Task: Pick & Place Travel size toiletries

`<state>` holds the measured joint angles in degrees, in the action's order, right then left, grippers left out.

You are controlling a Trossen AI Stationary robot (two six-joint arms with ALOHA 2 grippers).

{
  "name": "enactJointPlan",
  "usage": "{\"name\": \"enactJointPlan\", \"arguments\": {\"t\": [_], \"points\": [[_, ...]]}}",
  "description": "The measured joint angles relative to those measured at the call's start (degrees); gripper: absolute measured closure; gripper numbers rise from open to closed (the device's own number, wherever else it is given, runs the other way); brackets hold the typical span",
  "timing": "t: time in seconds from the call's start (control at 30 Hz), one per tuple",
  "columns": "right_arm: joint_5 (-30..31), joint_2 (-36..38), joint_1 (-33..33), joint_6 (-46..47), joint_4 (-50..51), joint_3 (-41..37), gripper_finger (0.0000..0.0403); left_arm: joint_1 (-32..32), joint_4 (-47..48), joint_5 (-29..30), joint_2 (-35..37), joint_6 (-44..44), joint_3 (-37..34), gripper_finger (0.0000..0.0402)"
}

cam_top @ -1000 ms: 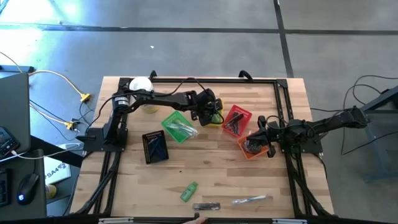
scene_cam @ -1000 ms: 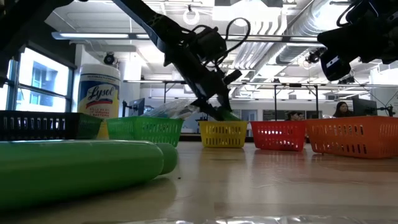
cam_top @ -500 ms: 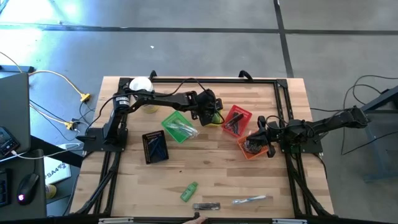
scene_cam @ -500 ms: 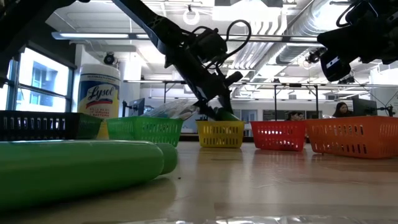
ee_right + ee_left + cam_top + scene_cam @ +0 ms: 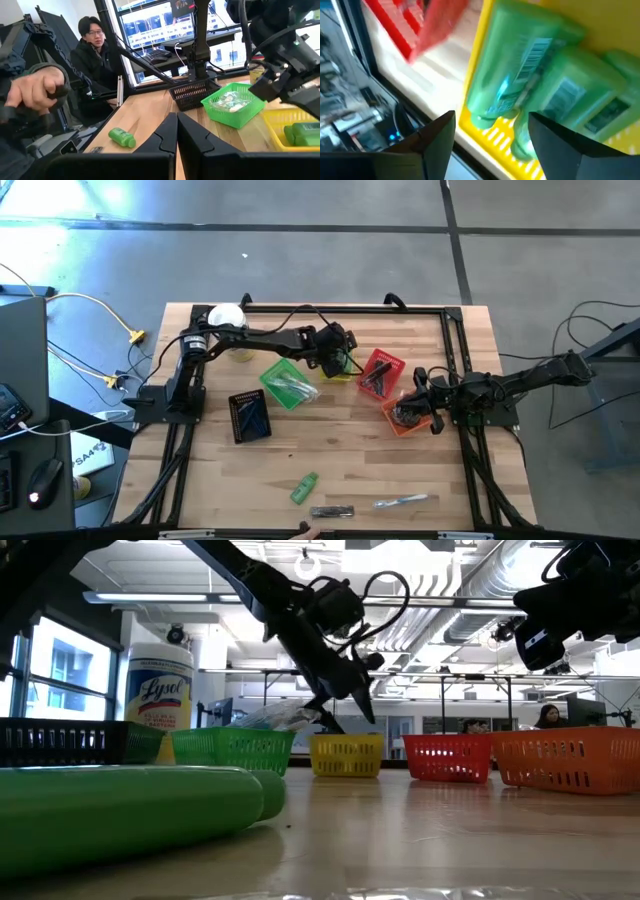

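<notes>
The big white-lidded tub [image 5: 159,692] at the back of the table has the word "Lysol" in blue letters on its label. One green bottle in the yellow basket [image 5: 479,131] has a barcode on it. Its other writing cannot be read.

The left gripper [image 5: 340,358] hangs just over the yellow basket, near the middle of the table. Its two dark fingers [image 5: 437,140] are spread wide apart and hold nothing. Right below them, green bottles [image 5: 520,85] lie side by side in the yellow basket.

The right gripper [image 5: 420,380] waits over the orange basket [image 5: 399,423]. Its fingers are pressed tight together and nothing is between them.

More toiletries are on the table. A green bottle [image 5: 304,488] lies alone near the front edge. Beside it lie a dark slim piece [image 5: 331,511] and a clear-wrapped silvery piece [image 5: 400,501]. Clear-wrapped pieces [image 5: 290,386] sit in the green basket [image 5: 271,371]. Dark sticks [image 5: 374,380] lie in the red basket [image 5: 390,364]. A black basket [image 5: 249,416] sits next to the green one.

A person [image 5: 95,50] sits beyond the table.
</notes>
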<state>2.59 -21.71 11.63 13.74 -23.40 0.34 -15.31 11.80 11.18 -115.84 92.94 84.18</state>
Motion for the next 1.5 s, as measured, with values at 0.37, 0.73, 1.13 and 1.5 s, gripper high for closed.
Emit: {"name": "enactJointPlan", "arguments": {"t": [0.37,0.73,1.13,1.5], "points": [[0.09,0.02,-0.01,1.07,-0.64,-0.01,0.0400,3.88,16.99,1.94,21.37,-17.81,-0.09,0.0161],[0.46,0.02,0.01,1.03,-1.37,0.00,0.0400,13.01,30.11,-5.64,48.73,-63.99,-0.09,0.0263],[0.46,0.02,0.01,1.01,-1.81,-0.02,0.0401,23.11,27.73,4.95,69.12,-98.17,-19.04,0.0393],[0.44,0.02,-0.01,1.01,-1.99,0.00,0.0401,28.09,7.70,12.38,80.83,-97.50,-41.71,0.0401]]}}
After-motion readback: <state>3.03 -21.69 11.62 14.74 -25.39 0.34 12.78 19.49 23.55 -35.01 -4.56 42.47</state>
